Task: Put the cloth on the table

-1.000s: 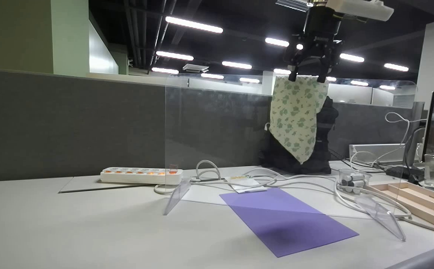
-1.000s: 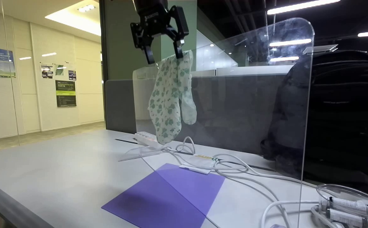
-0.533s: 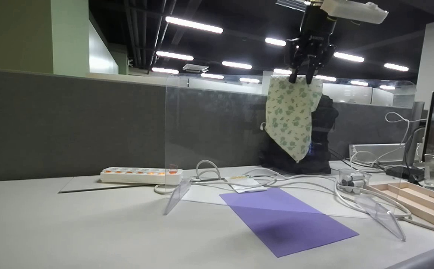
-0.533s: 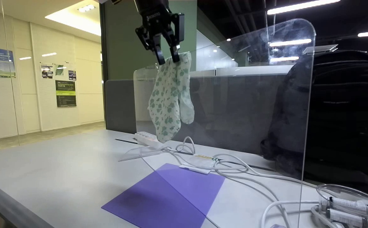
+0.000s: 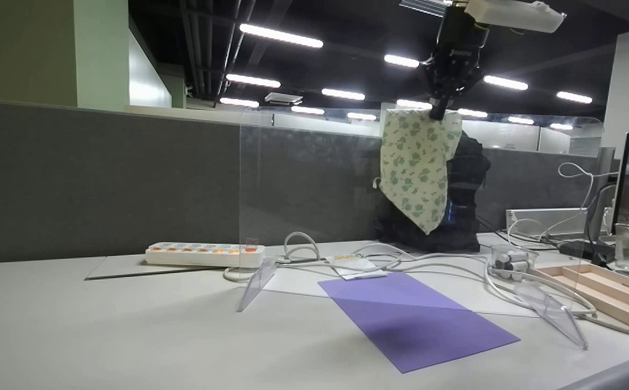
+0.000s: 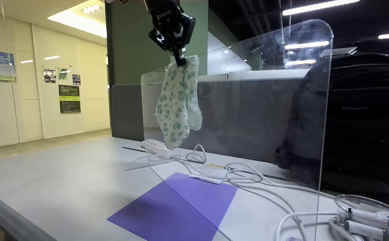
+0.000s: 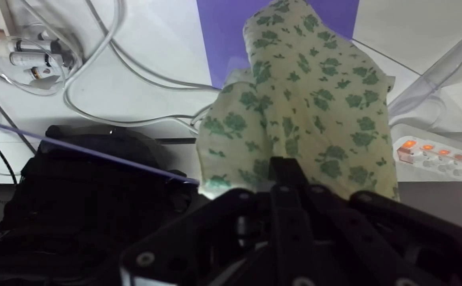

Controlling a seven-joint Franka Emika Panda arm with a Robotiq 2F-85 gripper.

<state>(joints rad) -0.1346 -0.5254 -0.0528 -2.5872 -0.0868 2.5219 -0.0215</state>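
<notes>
The gripper [image 5: 438, 115] points down, its two fingers together at the top edge of the cloth [image 5: 416, 168]; whether fabric is pinched between them I cannot tell. Below it the cloth hangs over a clear screen [image 6: 244, 110], well above the pale table [image 5: 157, 336], with a grey partition [image 5: 103, 179] beyond. Lower than the gripper I count one purple sheet [image 5: 414, 322], one power strip [image 5: 205, 255], one black bag [image 6: 365, 127]

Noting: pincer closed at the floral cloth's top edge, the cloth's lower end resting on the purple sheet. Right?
No: the lower end of the floral cloth hangs in the air, off the purple sheet, as both exterior views show. The pincer is closed, as noted.
</notes>
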